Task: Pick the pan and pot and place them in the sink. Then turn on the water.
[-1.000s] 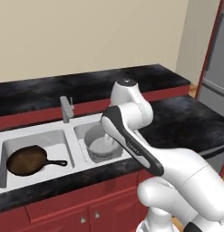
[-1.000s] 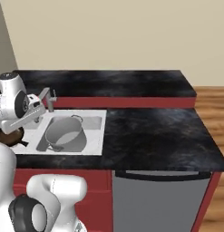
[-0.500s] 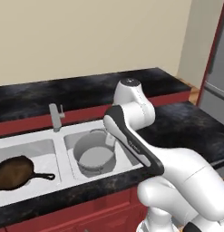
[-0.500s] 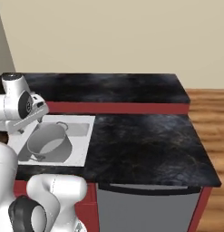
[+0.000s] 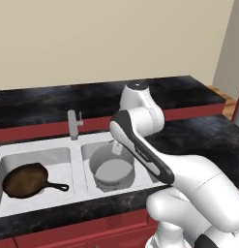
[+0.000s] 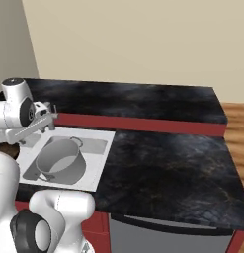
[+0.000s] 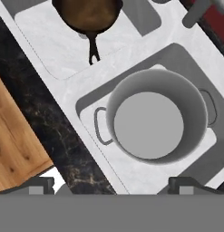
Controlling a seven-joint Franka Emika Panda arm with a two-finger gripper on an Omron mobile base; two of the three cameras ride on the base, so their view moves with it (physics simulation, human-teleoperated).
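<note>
One pan (image 5: 25,180), one pot (image 5: 112,169), two-basin sink (image 5: 72,156)

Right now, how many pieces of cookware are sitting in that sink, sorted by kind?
Pans: 1, the brown pan in one basin of the sink.
Pots: 1, the grey pot in the other basin.
Total: 2.
</note>
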